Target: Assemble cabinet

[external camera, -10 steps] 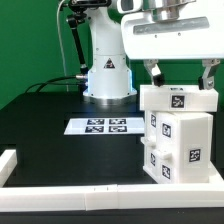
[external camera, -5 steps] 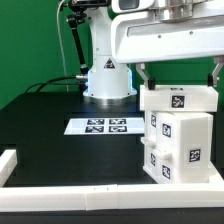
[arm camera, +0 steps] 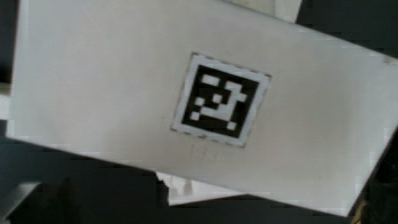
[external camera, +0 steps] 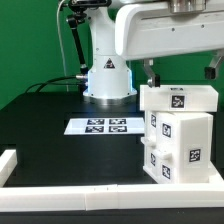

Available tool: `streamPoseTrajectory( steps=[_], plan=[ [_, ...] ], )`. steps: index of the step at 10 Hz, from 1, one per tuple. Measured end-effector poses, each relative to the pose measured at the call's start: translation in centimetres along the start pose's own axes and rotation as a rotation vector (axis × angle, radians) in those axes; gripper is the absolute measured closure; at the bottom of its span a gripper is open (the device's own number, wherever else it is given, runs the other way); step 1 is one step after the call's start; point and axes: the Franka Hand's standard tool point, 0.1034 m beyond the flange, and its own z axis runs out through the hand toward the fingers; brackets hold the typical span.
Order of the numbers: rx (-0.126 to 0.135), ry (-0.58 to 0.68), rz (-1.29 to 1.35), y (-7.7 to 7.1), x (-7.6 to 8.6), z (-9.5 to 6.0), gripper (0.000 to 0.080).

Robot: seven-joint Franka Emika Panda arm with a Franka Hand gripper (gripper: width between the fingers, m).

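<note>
No words or brand names can be read; the printing is mostly black-and-white square tags. The cabinet carries one on its top slab and several on its front and side faces, and the marker board shows four in two rows of two. In the wrist view one tag sits in the middle of the cabinet's white top, seen from straight above.

Against the earlier frames the gripper has turned in place: its height has barely changed and the fingers are still near the top slab. The cabinet has not shifted.

The gripper hangs straight down over the cabinet, jaws spread wide to either side and holding nothing.

The cabinet stands upright on the black bench at the exterior view's right, near the white rail.
</note>
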Motion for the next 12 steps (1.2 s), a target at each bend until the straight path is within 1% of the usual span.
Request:
streamPoseTrajectory(
  steps=[2, 3, 5, 6, 7, 9, 10, 11, 12],
  plan=[
    [-0.004, 0.0, -0.132, 0.1, 0.0, 0.0, 0.0002],
    [-0.017, -0.001, -0.294, 0.3, -0.1, 0.2, 0.0002],
    [-0.028, -0.012, -0.539, 0.4, -0.3, 0.2, 0.0002],
    [-0.034, -0.024, -0.662, 0.3, -0.4, 0.3, 0.0002],
    [-0.032, -0.043, -0.741, 0.1, -0.6, 0.4, 0.0002],
    [-0.048, -0.065, -0.91, -0.3, -0.7, 0.5, 0.0002],
    [-0.048, -0.074, -0.98, -0.5, -0.9, 0.8, 0.0002],
    [-0.051, -0.092, -1.109, -0.6, -1.1, 1.0, 0.0002],
    [-0.051, -0.097, -1.138, -0.6, -1.3, 1.2, 0.0002]
  ],
)
